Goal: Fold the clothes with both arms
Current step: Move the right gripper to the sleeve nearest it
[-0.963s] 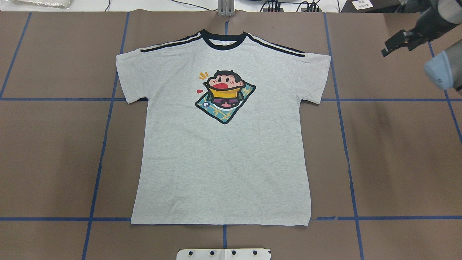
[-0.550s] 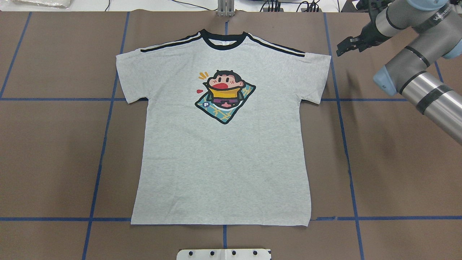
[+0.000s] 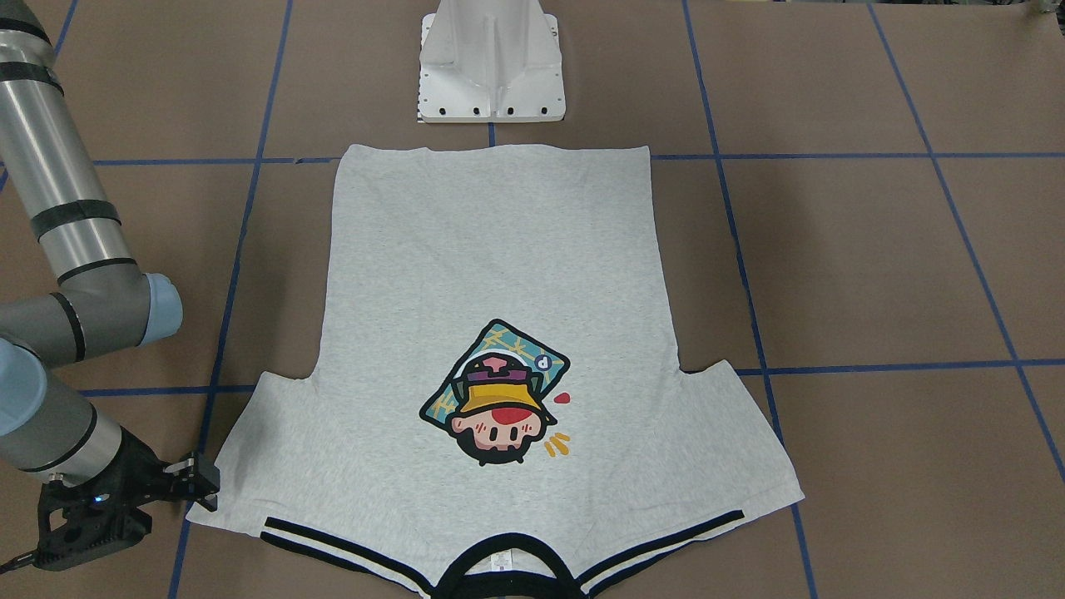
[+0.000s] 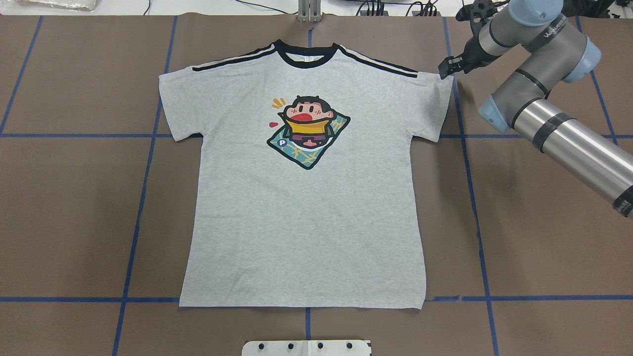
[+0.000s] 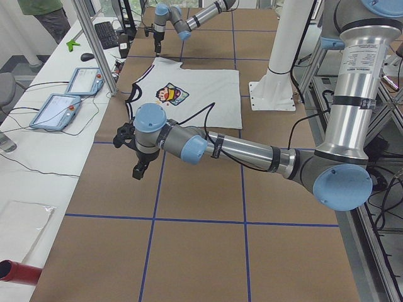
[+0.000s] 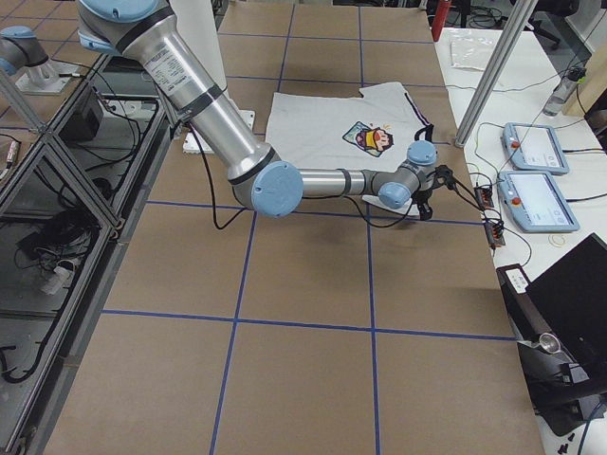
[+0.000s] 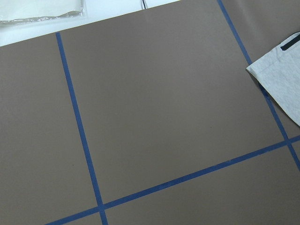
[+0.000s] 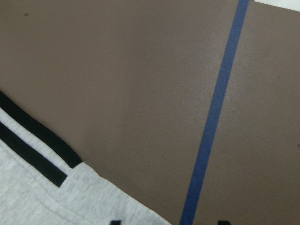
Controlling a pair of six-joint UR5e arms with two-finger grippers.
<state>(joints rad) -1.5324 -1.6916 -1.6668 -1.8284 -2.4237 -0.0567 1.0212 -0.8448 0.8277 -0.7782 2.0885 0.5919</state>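
Nearest the robot, the white base plate point(image 4: 306, 347) sits at the table's point(image 4: 74, 222) edge, on the centre line of the blue tape lines point(image 4: 141, 198); just beyond it lies the T-shirt point(image 4: 301, 222), spread flat and face up on the brown surface, hem towards the robot and collar away from it; nothing on it is folded, both sleeves lie out to the sides. Farther up the chest is the cartoon print point(image 4: 307, 131); past that, the black neck band point(image 4: 306, 54) and the black double stripes point(image 4: 232, 62) running along each shoulder.

The right arm point(image 4: 559, 133) reaches in from the right side and bends back towards the shirt; the right gripper point(image 4: 445, 71) is at the far outer corner of the sleeve on that side, its jaws parted and grasping nothing; in the right wrist view the two dark fingertips point(image 8: 115, 222) stand apart at the bottom edge with the sleeve's corner running in between them; whether they touch the cloth cannot be told.

The left arm point(image 5: 239, 148) stretches out over bare table on the other side; the left gripper point(image 5: 138, 168) hangs above the surface, apart from the shirt, and whether it is parted or clenched cannot be told; its wrist view shows only the tip of the near sleeve at the right edge.

At the far edge, cables point(image 4: 376, 7) lie beyond the brown surface.
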